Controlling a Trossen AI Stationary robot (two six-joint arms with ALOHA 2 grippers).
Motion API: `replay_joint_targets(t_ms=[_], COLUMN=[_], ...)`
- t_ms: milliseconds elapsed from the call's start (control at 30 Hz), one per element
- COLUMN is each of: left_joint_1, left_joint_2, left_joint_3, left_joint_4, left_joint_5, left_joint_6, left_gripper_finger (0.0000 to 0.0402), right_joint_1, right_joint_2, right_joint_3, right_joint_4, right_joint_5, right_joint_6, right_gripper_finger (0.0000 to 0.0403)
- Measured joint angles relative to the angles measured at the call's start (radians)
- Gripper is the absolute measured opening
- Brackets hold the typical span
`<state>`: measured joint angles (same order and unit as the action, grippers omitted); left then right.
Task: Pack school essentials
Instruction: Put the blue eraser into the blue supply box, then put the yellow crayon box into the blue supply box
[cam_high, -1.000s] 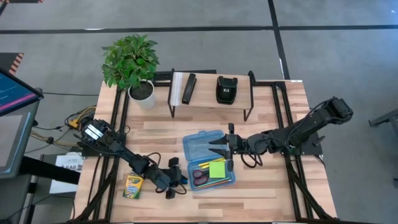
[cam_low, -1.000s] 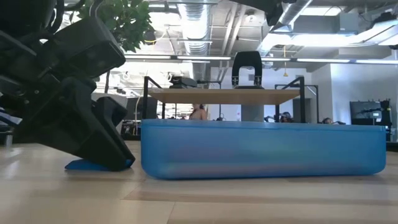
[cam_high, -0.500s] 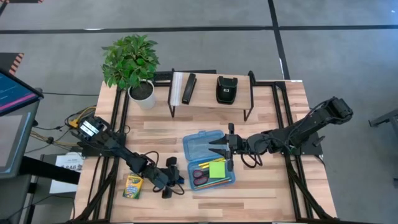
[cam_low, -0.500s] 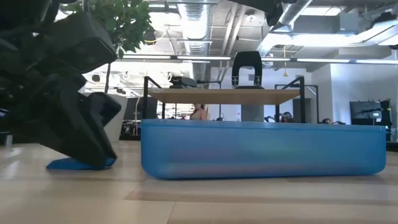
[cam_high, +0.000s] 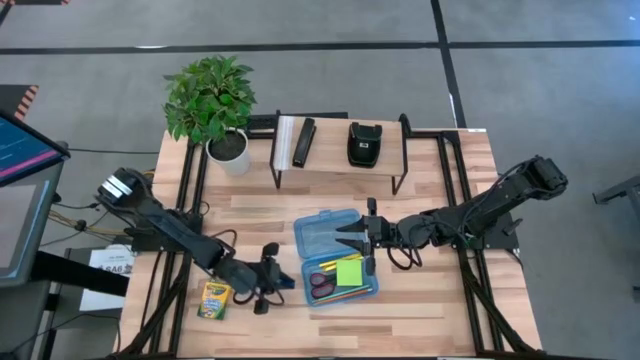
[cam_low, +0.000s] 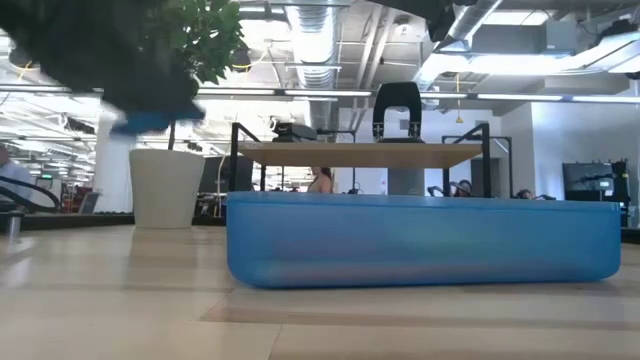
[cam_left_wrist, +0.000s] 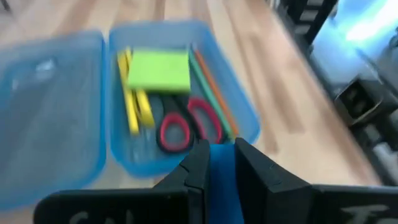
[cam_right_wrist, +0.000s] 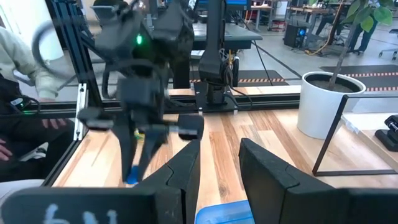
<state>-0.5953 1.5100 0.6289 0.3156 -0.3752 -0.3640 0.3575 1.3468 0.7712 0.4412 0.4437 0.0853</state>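
Note:
The blue translucent case (cam_high: 335, 255) lies open on the table; its tray holds red-handled scissors (cam_left_wrist: 180, 127), a lime-green sticky-note pad (cam_left_wrist: 158, 70) and yellow, orange and green pencils (cam_left_wrist: 134, 99). The crayon box (cam_high: 213, 299) lies flat on the table, left of the case. My left gripper (cam_high: 268, 283) is just left of the tray, raised off the table and shut on the tiny blue eraser (cam_left_wrist: 221, 171). My right gripper (cam_high: 352, 237) is open over the case's lid (cam_high: 322, 232). My left gripper pinches the blue eraser (cam_right_wrist: 132, 178) between its two fingers (cam_left_wrist: 196, 165), which point down at a slant toward the case. The eraser is lifted clear of the table (cam_low: 150, 122). My right gripper's fingers do not touch the case's lid.
A potted plant (cam_high: 212, 100) stands at the far left. A small shelf stand (cam_high: 340, 165) at the far edge carries a black bar (cam_high: 303, 142) and a black hole punch. Bare wood lies near and right of the case.
My left gripper, shut on the blue eraser, first slid it a little along the table away from the case toward the left edge, then rose. The eraser now hangs clear of the table. My right arm has kept still.

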Motion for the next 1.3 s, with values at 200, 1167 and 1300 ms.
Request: replay_joint_targets(t_ms=[200,1167,1300], left_joint_1=[0.004,0.186,0.186], left_joint_2=[-0.063,0.29,0.277], left_joint_3=[0.048,0.307,0.307], left_joint_4=[0.012,0.056,0.003], left_joint_5=[-0.054,0.18,0.185], left_joint_6=[0.092,0.062,0.059], left_gripper_finger=[0.0031,0.0143,0.0172], right_joint_1=[0.0,0.0,0.0], right_joint_2=[0.0,0.0,0.0], right_joint_3=[0.0,0.0,0.0], right_joint_4=[0.004,-0.014,-0.014], right_joint_5=[0.0,0.0,0.0], right_joint_6=[0.001,0.004,0.004], right_gripper_finger=[0.0134,0.0134,0.0134])
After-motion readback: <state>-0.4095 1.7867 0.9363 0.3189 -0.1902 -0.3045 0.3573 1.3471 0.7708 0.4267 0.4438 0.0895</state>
